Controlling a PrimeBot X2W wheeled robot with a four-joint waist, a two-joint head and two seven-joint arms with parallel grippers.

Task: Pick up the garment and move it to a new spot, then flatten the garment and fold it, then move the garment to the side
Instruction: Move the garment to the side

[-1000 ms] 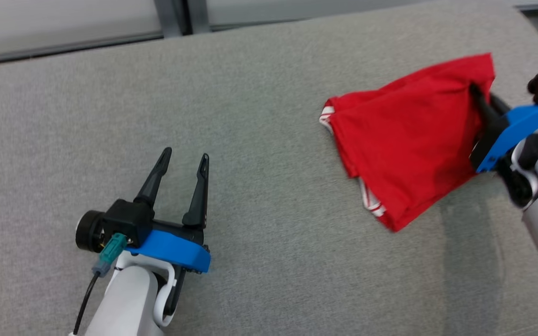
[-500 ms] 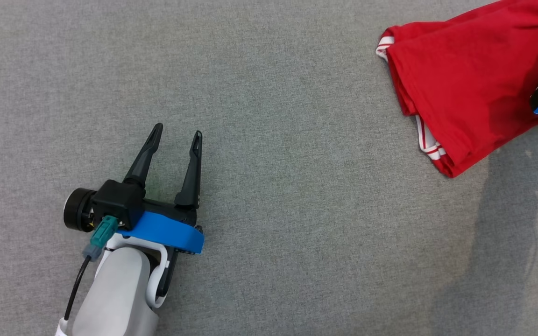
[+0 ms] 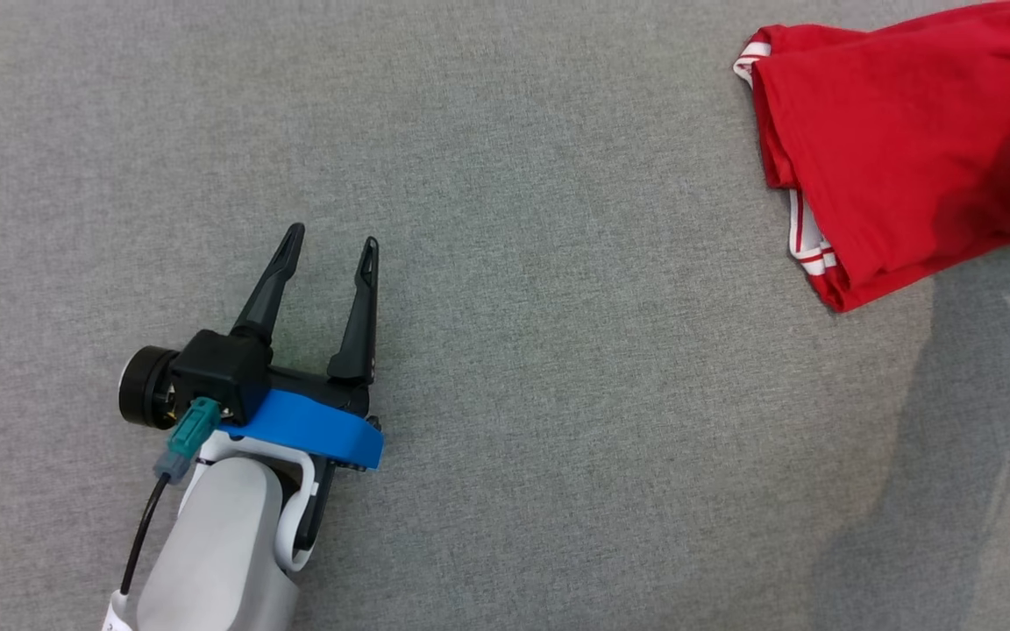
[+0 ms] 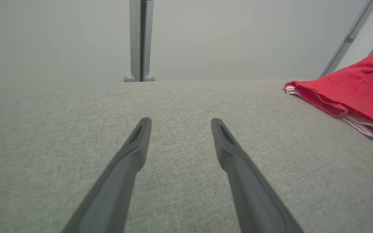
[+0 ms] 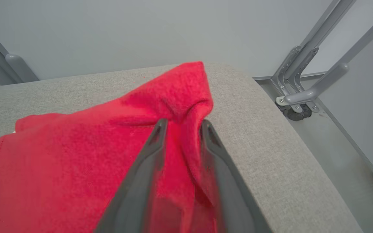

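Red garment (image 5: 76, 155) on grey cushion (image 5: 270, 136), fold between right end effector (image 5: 183, 122) fingers

Left claw (image 3: 332, 235) spread wide; right claw (image 5: 184, 122) narrowly parted.

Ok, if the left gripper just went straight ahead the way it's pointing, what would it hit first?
Probably only the grey upholstered surface: the left gripper points along bare fabric, and the red garment lies well off to its right. Its tilt is hard to judge.
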